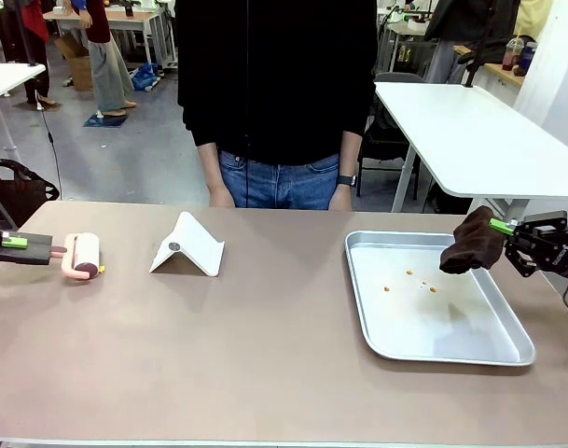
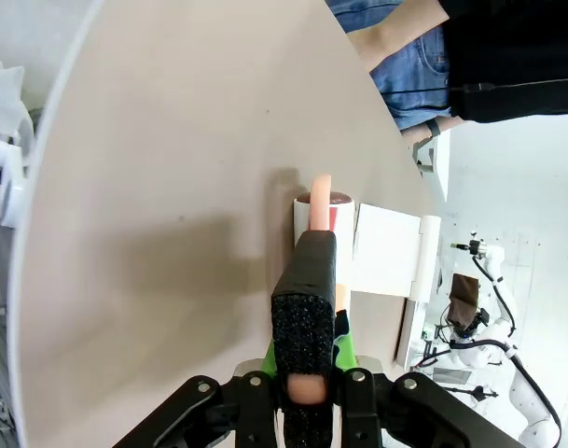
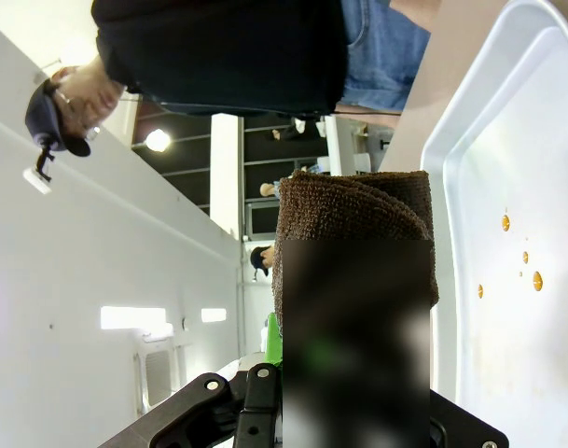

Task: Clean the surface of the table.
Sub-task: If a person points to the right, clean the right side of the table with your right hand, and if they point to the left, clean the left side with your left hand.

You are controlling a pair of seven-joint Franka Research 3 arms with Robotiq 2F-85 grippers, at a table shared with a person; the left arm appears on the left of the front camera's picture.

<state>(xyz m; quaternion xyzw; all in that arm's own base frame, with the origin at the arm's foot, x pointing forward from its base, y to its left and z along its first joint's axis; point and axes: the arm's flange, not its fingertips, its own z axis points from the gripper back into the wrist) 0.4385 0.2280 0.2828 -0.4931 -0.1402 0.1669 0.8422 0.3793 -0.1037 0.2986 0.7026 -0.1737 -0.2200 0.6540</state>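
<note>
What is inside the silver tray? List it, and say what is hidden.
A few small orange crumbs lie on the tray's bare floor, toward its far side; nothing else shows. The brown cloth in front of its far right rim hides that bit.

Open lab or workshop hall: glossy white worktables, bare grey floor, cardboard box, people beyond.
</note>
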